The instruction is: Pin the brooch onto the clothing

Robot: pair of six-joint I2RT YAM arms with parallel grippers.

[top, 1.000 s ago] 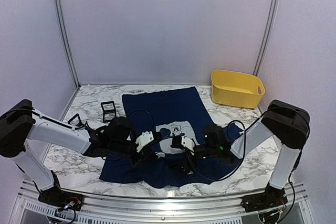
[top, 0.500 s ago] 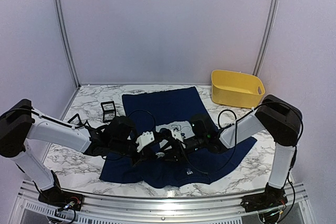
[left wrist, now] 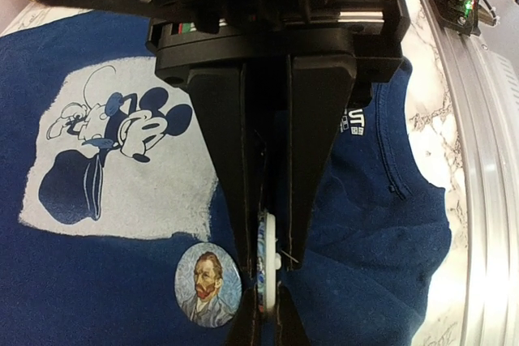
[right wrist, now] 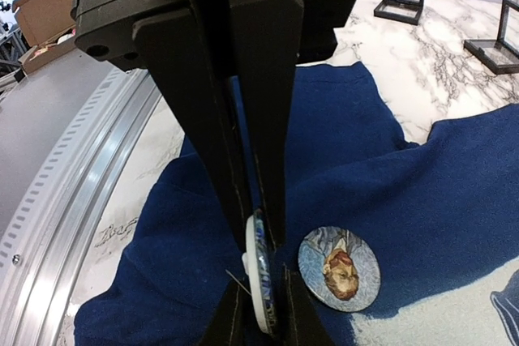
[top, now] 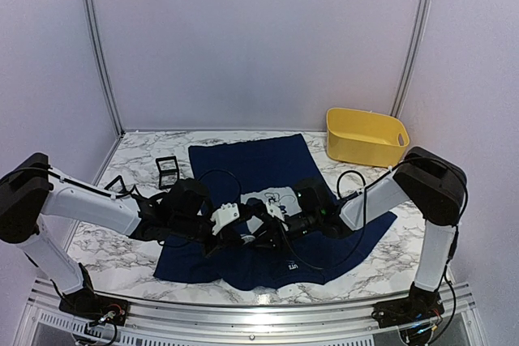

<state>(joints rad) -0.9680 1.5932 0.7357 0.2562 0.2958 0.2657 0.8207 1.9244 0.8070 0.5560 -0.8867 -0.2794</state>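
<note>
The clothing, a navy T-shirt point(top: 251, 164) with a pale mouse print point(left wrist: 105, 168), lies flat on the marble table. Over its collar area both grippers meet tip to tip. My left gripper point(left wrist: 268, 261) is shut on a round brooch point(left wrist: 268, 281) held edge-on, its white back and thin pin pointing right. My right gripper point(right wrist: 261, 241) grips the same brooch point(right wrist: 259, 289) from the opposite side. A second brooch with a bearded portrait point(left wrist: 208, 284) lies face up on the shirt just below the print, also visible in the right wrist view point(right wrist: 338, 268).
A yellow tub point(top: 366, 137) stands at the back right. Two small black frames point(top: 167, 171) point(top: 115, 186) sit left of the shirt. An aluminium rail point(top: 243, 313) runs along the near table edge.
My right gripper has moved left to meet the left gripper and has closed its wide-open jaws onto the brooch. The left arm has stayed where it was.
</note>
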